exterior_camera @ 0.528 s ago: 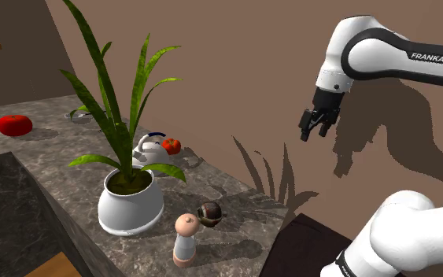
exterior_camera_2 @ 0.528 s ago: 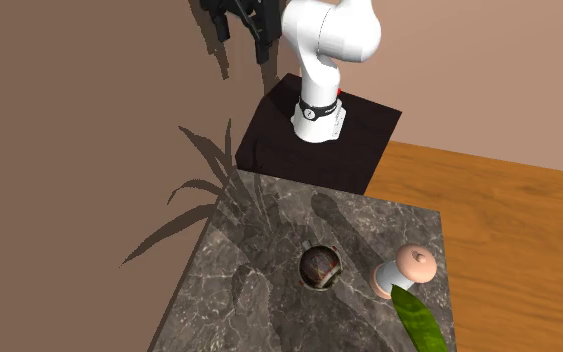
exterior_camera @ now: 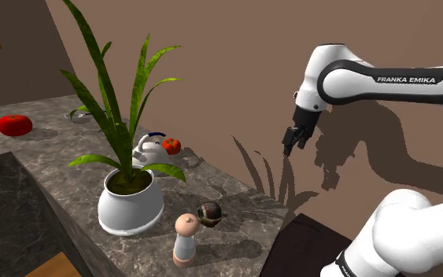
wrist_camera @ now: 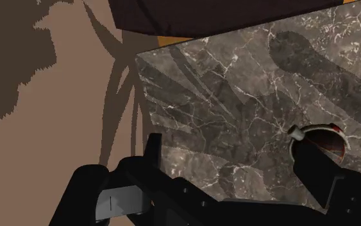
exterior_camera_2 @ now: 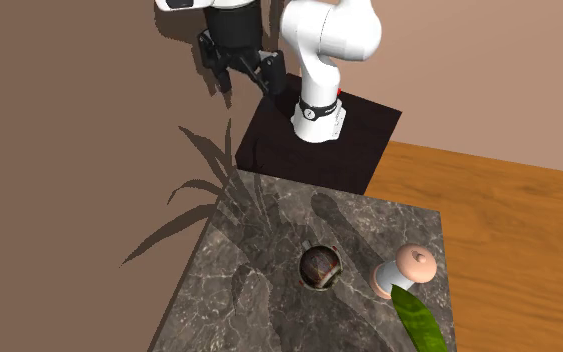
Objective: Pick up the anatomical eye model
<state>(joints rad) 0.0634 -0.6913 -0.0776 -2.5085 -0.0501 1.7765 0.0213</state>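
The anatomical eye model (exterior_camera: 209,212) is a small dark, brownish ball near the end of the marble counter (exterior_camera: 235,236). It lies right beside a pink-topped peg figure (exterior_camera: 186,236). From above, the eye model (exterior_camera_2: 320,267) shows as a round dark shape with a pale rim. My black gripper (exterior_camera: 293,145) hangs open in the air by the brown wall, well above and beyond the counter's end. In the second exterior view the gripper (exterior_camera_2: 241,82) is over the dark stand's edge. In the wrist view the eye model (wrist_camera: 323,138) peeks from behind one finger of the gripper (wrist_camera: 230,154).
A white pot with a tall green plant (exterior_camera: 131,201) stands to the left of the eye model in the shoulder view. Farther along the counter are a kettle (exterior_camera: 149,147), a small tomato (exterior_camera: 171,145) and a larger red one (exterior_camera: 14,124). The dark stand (exterior_camera_2: 319,140) abuts the counter; wooden floor (exterior_camera_2: 509,230) lies beside it.
The arm has swung down and toward the shoulder view's left, bringing the open gripper lower and nearer the counter's end. Nothing on the counter has moved.
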